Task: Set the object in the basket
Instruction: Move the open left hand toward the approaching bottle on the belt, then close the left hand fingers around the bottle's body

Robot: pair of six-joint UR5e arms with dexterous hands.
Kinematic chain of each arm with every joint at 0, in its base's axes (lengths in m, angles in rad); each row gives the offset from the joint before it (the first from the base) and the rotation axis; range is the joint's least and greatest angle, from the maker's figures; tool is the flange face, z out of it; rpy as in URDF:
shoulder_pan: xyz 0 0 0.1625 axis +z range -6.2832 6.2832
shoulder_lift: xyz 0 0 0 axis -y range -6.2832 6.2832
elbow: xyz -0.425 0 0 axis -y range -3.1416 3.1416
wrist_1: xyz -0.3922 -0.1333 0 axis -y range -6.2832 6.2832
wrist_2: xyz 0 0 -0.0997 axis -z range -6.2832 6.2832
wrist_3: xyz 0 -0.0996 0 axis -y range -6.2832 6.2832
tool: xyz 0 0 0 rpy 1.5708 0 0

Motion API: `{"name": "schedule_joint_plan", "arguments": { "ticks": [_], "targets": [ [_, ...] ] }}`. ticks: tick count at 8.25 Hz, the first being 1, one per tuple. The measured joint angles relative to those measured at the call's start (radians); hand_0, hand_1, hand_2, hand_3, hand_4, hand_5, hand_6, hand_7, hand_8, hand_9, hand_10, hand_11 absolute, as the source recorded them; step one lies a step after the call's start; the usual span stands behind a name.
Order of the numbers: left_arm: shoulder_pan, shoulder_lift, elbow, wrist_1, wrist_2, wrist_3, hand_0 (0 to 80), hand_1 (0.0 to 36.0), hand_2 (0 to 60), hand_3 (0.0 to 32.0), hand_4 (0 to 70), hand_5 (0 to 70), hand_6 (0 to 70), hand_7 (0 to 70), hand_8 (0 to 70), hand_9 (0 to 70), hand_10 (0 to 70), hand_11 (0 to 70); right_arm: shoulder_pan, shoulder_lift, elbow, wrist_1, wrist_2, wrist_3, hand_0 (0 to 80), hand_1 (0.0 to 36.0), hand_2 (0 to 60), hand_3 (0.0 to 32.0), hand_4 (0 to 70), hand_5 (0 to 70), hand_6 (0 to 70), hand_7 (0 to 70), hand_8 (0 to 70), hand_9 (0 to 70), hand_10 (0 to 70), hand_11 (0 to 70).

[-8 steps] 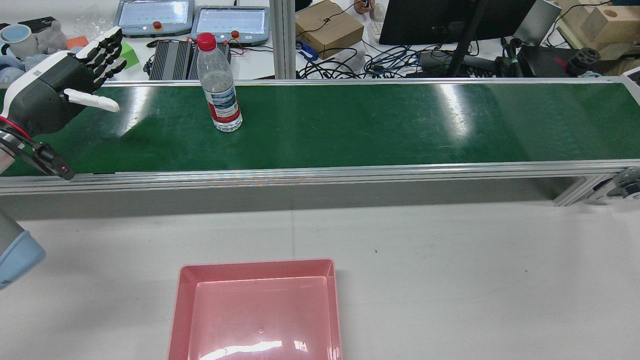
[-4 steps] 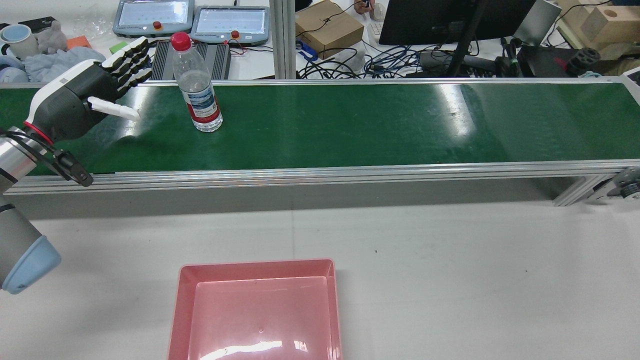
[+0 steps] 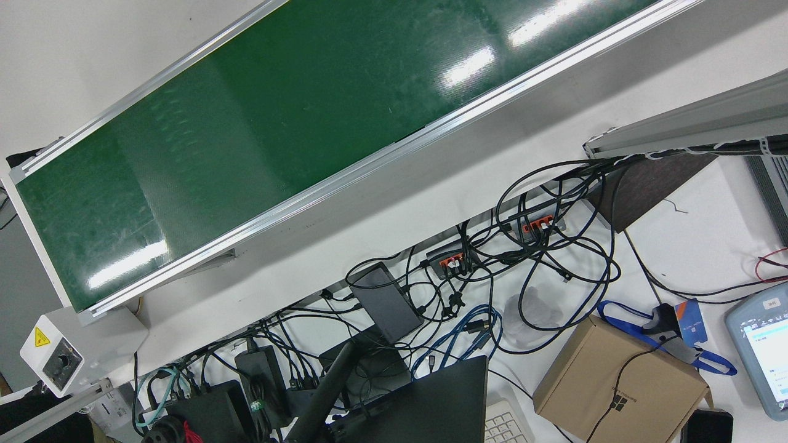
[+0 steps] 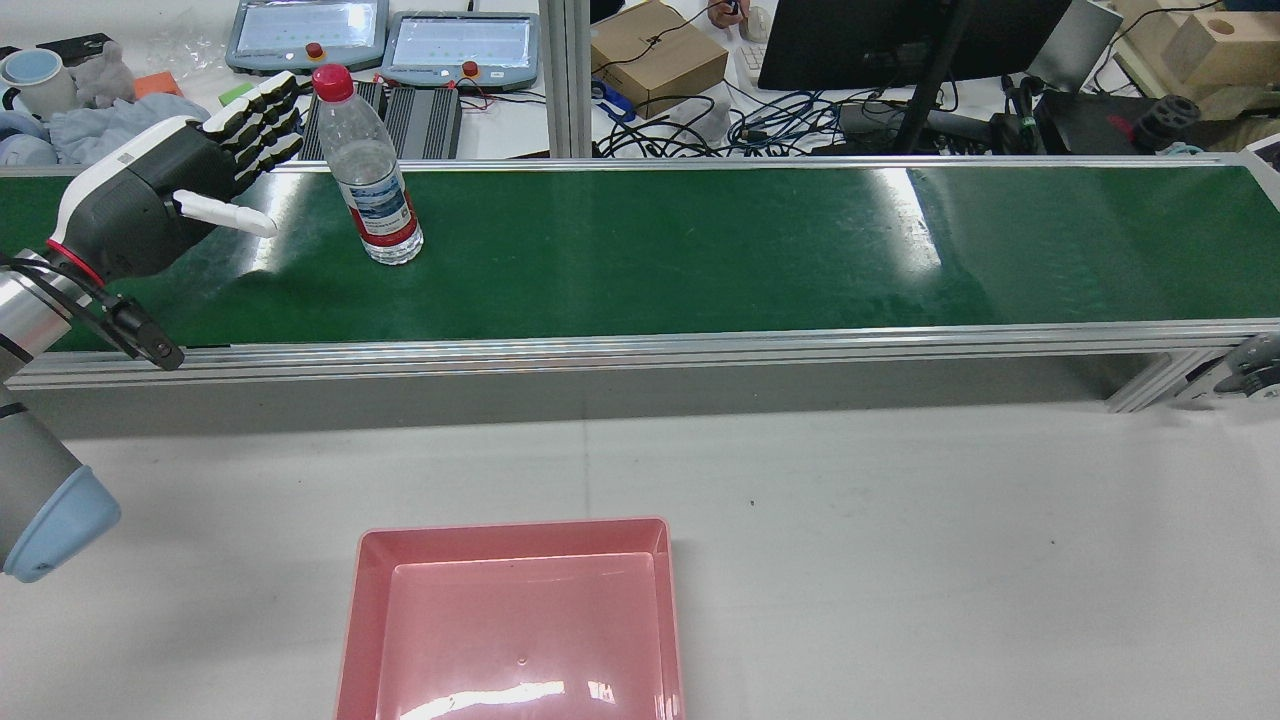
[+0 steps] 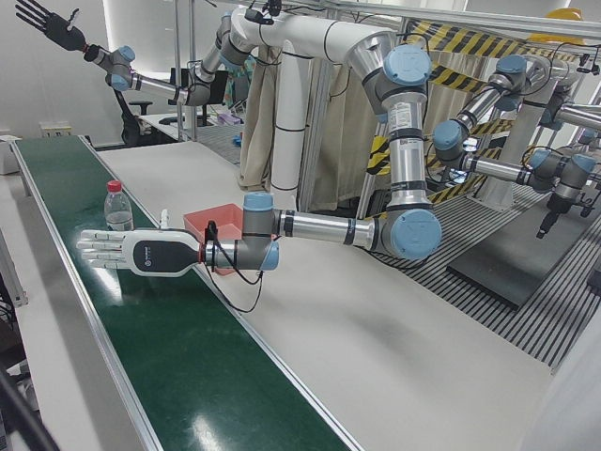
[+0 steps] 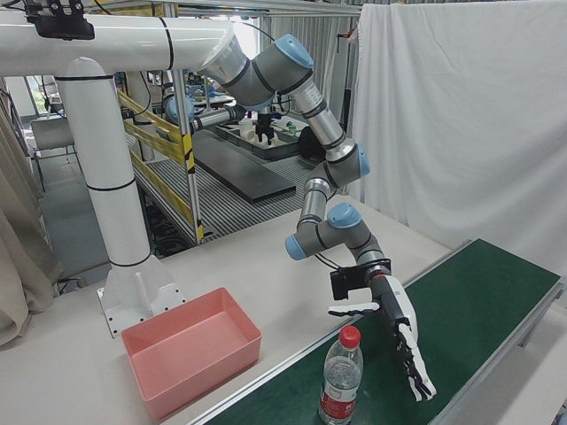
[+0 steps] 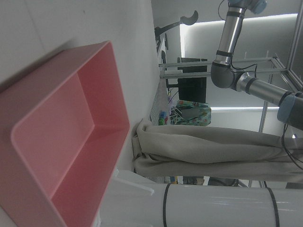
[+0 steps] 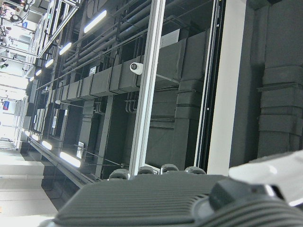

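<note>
Bottle [image 4: 367, 170]: upright on green belt [image 4: 700, 250], upper left of rear view.
Left hand [image 4: 170, 195]: I hold it wide, empty, beside bottle for catching.
Basket [image 4: 510, 620]: lower centre, awaiting drop.

Green conveyor belt [image 4: 700, 250] w/ aluminium rails runs across the station. Behind it: two teach pendants [image 4: 385, 38] side by side, cardboard box [image 4: 655, 55], cable tangle [image 4: 790, 125], black monitor [image 4: 900, 35]. White curtain [image 6: 461, 115] at back in right-front view.
</note>
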Motion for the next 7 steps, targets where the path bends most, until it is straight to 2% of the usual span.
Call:
{"name": "schedule_joint_plan", "arguments": {
  "ticks": [7],
  "targets": [
    [-0.019,-0.034,0.013,0.010,-0.001,0.006,51.9,18.2,2.4,0.0,0.0,8.9,1.3,0.0,0.1,1.9,2.9,6.6,0.000,0.000,0.000,0.000,0.000,0.000,0.0,0.0,0.0,0.0,0.0,0.0,0.0,0.0,0.0,0.0,0.0,0.0]
  ]
}}
